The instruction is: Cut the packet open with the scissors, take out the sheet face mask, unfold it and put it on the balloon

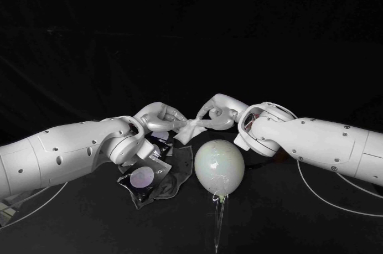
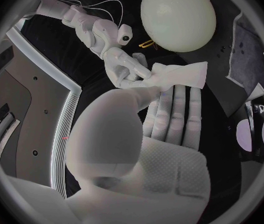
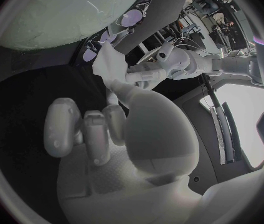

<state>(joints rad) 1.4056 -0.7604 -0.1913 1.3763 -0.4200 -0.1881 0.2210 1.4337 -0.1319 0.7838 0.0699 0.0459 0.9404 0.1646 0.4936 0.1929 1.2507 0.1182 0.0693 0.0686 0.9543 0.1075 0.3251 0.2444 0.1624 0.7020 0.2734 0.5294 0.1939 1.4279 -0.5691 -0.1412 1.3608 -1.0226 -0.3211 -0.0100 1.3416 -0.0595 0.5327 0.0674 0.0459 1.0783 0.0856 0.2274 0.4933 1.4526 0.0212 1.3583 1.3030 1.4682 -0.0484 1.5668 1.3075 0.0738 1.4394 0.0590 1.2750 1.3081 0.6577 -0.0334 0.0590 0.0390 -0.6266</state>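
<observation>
Head view: left hand and right hand meet at centre, each pinching one end of the single mask. The mask is not yet unfolded and is held clear of the desk. One balloon lies on the desk at 5 o'clock from the mask, close under it, long axis 12–6, neck at 6; right hand is nearer. Dark packet at 7 o'clock with two purple patches; can't tell if one piece or two

Left wrist view: left hand has its fingers out straight, tips on the mask; right hand grips the other end; balloon beyond

Right wrist view: mask bridges both hands, balloon just past it

Likely next: spread, then lower toward 5 o'clock
</observation>
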